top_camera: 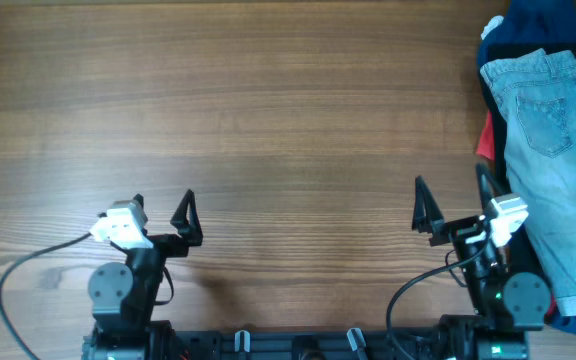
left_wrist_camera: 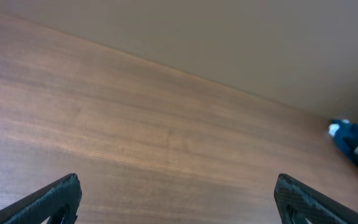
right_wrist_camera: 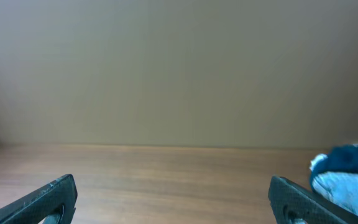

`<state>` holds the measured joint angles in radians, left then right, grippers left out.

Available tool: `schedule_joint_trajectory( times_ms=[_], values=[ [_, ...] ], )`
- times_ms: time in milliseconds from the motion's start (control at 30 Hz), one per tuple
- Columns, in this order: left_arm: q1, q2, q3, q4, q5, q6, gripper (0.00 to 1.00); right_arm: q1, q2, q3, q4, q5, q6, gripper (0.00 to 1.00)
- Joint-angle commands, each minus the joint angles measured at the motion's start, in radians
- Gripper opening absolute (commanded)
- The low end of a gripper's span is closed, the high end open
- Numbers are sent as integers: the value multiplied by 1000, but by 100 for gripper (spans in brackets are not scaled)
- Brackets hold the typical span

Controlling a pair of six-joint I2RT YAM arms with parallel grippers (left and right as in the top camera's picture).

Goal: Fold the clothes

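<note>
Now in hand: the very start, by the look of it; nothing is gripped and no fold has been begun
Shorts: the shorts (top_camera: 553, 170) lie lengthwise at the right edge of the desk (top_camera: 268, 100), back pocket up, waistband at the far end and cuffed hem toward the robot; their right side runs out of the overhead view
Under them: they rest on a heap of dark blue clothes (top_camera: 533, 25) with a strip of red cloth (top_camera: 485, 140) showing at the left edge
Left jaws: spread wide and empty, over bare wood at the near left, well apart from the shorts
Right jaws: spread wide and empty, just beside the left edge of the shorts; no contact can be seen
Wrist views: each shows only bare wood between the fingers, with the shorts (right_wrist_camera: 347, 190) off at the far right
Next move, as a judgement: the right arm should swing right and pinch the denim alone near the waistband or hem, then drag it onto the open middle where both arms can reach
What it calls for: a shallow pinch, so that the dark clothes beneath are not caught up
Risk: the left arm has a long reach across
</note>
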<state>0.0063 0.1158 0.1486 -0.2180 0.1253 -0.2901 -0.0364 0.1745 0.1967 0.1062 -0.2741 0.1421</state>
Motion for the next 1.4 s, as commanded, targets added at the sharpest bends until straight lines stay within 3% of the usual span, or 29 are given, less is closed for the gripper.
schedule_joint_trajectory(
  times_ms=[0,167,433,633,700,900,1067,1233,1300,1367],
  values=[
    [-4,151,214,-62,16,-9,100,0,196,195,-3,-104,22,99],
    [-4,436,529,-246,16,-5,100,0,497,486,-139,-168,17,100],
    [-4,967,1004,-618,37,-2,100,0,1061,1001,-579,-202,-68,100],
    [-4,1263,1065,-685,84,-10,100,-1,1247,1036,-510,-220,-43,100],
    [-4,1341,1065,-680,123,-6,100,-10,1294,1036,-438,-116,-25,100],
    [-5,1397,1065,-661,144,-3,100,-95,1384,1036,-353,340,206,100],
    [-17,1397,1065,-642,143,-2,99,-240,1527,1036,-320,352,176,99],
    [-74,1397,1065,-596,143,-2,100,-280,1668,1036,-311,357,92,95],
    [-98,1397,1065,-581,143,-2,100,-282,1710,1036,-315,357,92,91],
    [-117,1397,1065,-571,128,-2,99,-282,1751,1036,-321,361,90,68]
  ],
)
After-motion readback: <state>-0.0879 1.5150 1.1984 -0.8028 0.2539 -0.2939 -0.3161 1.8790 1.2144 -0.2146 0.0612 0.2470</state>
